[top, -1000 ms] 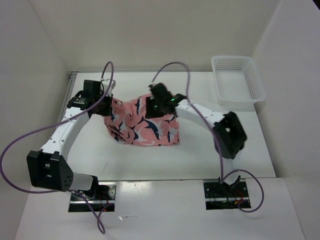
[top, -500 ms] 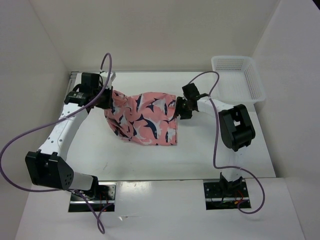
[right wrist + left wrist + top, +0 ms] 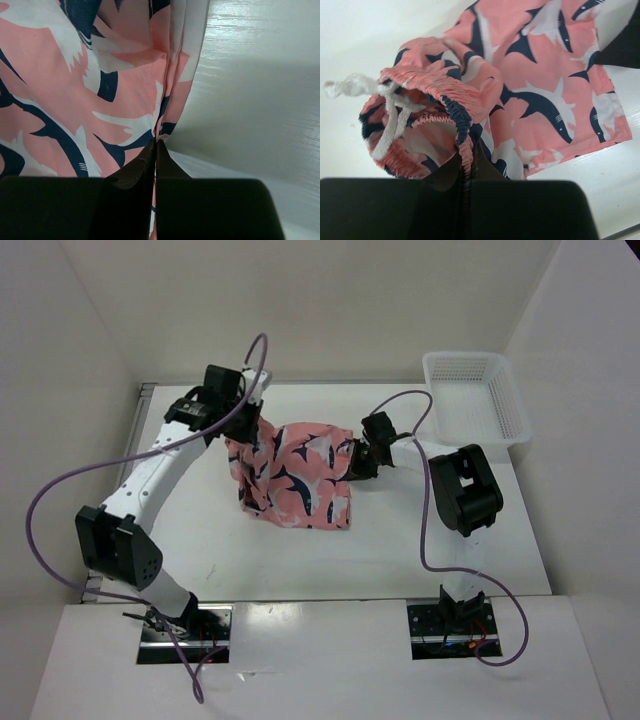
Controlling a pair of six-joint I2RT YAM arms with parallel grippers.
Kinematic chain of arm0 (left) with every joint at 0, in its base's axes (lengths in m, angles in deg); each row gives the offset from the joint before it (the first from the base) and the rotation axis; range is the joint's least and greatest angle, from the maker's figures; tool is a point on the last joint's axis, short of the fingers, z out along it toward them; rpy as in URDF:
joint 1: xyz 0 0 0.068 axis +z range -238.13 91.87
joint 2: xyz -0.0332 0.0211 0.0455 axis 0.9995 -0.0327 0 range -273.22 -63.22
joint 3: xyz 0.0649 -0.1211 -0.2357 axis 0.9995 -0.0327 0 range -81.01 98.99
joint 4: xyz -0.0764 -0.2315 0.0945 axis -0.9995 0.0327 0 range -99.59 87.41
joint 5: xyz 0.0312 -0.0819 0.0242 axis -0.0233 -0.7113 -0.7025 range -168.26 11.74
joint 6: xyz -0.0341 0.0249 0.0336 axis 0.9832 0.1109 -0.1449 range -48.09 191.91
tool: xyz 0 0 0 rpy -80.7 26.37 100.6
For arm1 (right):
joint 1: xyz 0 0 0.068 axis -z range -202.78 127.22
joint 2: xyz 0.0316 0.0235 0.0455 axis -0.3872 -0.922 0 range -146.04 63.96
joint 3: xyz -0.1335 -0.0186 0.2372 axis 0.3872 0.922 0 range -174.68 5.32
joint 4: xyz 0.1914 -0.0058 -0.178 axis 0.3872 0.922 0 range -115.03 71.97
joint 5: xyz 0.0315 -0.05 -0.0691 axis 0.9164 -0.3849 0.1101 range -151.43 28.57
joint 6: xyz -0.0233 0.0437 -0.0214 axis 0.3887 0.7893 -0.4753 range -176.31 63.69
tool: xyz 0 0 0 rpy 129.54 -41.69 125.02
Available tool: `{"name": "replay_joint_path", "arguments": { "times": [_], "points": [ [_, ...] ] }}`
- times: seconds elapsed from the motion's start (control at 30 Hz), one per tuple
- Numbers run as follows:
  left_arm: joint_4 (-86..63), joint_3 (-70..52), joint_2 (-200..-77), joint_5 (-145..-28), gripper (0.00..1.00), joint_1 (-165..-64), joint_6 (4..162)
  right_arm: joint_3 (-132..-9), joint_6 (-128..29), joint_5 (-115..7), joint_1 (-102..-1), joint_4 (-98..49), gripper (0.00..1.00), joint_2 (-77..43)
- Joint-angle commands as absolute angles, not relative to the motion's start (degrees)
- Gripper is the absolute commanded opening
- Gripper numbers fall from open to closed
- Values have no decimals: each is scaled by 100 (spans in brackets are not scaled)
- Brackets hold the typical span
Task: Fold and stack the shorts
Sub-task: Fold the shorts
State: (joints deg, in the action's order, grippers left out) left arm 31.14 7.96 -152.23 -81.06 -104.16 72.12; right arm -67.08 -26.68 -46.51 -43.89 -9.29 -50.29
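right fingers [image 3: 134, 174] pinch shorts [image 3: 300, 475]; white table [image 3: 400, 550], seemingly white walls [image 3: 300, 300].

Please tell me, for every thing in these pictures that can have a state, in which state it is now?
shorts, held at two sides, rumpled, not laid flat.
left gripper, shut on the gathered waist edge of the shorts.
right gripper, shut on the opposite edge of the shorts.
drawstring, loose, hanging out at the waist.
basket, upright, empty.
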Motion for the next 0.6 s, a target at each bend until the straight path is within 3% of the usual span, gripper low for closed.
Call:
{"name": "replay_joint_path", "arguments": {
  "times": [0.0,0.2,0.5,0.53,0.57],
  "points": [
    [3188,1180,-15523,-7766,0,-10894,7191,-6526,-2722,-4772,-4423,-1062,1,-5267],
    [3242,1444,-16138,-7151,0,-11764,7191,-6473,-2669,-4772,-4423,-1062,0,-5267],
    [3189,2120,-16965,-7544,0,-12758,7191,-6473,-2616,-4772,-4423,-1115,0,-5267],
    [3102,2121,-17035,-7771,5,-12811,7191,-6473,-2616,-4772,-4423,-1115,0,-5267],
    [3040,2121,-17036,-7903,34,-12812,7191,-6421,-2616,-4772,-4423,-1115,1,-5267]
  ]
}}
